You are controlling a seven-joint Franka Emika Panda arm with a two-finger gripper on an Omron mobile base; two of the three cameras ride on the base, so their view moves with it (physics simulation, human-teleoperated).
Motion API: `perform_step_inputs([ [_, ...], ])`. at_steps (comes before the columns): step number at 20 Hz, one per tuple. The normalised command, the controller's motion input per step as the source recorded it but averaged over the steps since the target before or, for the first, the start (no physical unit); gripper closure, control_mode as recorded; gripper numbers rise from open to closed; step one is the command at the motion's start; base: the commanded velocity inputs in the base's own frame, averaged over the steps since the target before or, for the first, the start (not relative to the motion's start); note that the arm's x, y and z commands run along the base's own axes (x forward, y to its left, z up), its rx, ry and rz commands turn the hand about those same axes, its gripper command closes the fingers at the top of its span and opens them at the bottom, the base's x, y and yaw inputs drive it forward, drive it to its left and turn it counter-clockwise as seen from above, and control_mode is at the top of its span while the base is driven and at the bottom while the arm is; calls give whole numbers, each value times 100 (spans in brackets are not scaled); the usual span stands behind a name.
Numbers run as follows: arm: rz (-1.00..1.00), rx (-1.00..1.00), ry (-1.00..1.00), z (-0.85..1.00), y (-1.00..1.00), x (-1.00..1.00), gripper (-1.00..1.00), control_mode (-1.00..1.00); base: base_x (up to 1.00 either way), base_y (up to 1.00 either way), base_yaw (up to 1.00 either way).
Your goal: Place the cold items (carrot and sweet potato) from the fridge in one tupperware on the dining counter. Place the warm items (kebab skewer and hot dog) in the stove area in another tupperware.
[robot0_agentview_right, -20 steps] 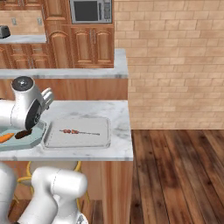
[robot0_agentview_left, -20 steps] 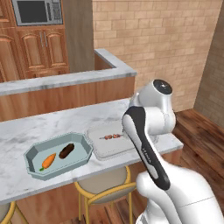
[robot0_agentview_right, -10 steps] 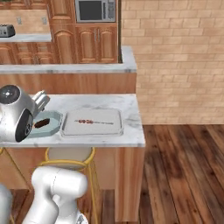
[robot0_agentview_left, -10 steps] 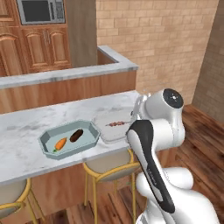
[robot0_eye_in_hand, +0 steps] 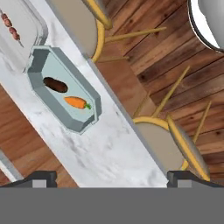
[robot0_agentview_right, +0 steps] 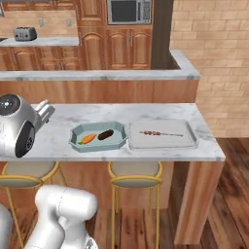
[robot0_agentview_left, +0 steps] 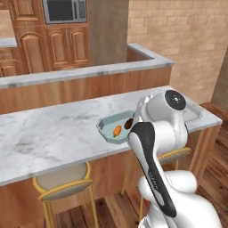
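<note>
Base driven left, carrot in tupperware (no readable writing)

A home kitchen: wooden cabinets with a built-in microwave, a toaster, a marble counter with stools, brick wall.

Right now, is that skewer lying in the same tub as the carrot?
No, the skewer lies alone in the flat tray, beside the tub holding the carrot.
</note>
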Motion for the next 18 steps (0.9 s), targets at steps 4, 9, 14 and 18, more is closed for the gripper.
perform_step_inputs([
  [4, 0, 0, 0, 0, 0, 0, -100, 100, -21, 100, 2],
  [9, 0, 0, 0, 0, 0, 0, -100, 100, -50, 100, 6],
  [14, 0, 0, 0, 0, 0, 0, -100, 100, -69, 100, 10],
  [18, 0, 0, 0, 0, 0, 0, -100, 100, -37, 100, 6],
])
